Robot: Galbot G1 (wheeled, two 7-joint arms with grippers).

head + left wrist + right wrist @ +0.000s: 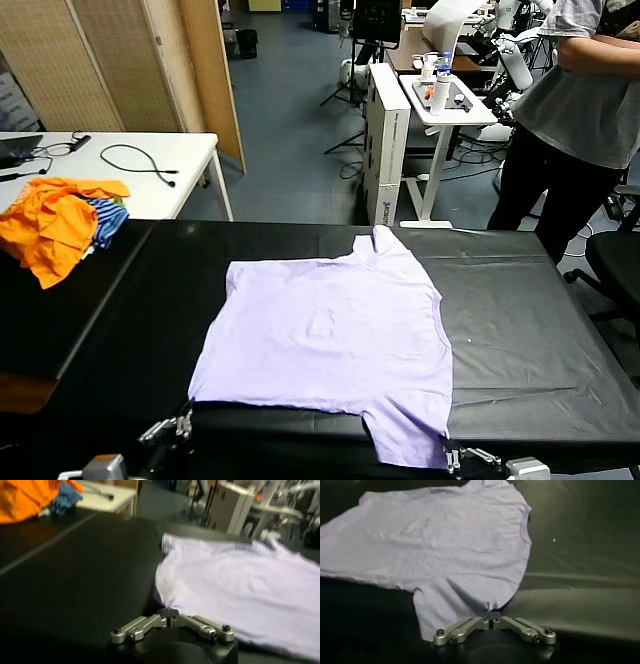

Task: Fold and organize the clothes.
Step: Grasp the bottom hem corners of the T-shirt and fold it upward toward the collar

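We get even indoor room light in the head view, with soft glare streaks on the black table [530,330] (right side mostly). Left wrist view is blurred throughout, far background smeared. Right wrist view is dimmer, fairly sharp.

Left gripper [170,614] pinched on T-shirt [240,592] corner.
Spread over black table [75,575]; orange garment [25,497] far off.

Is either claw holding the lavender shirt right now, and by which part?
The right claw pinches the pale lavender thin-fabric T-shirt by its near sleeve edge. The left claw is shut at the shirt's near hem corner; it holds that corner.
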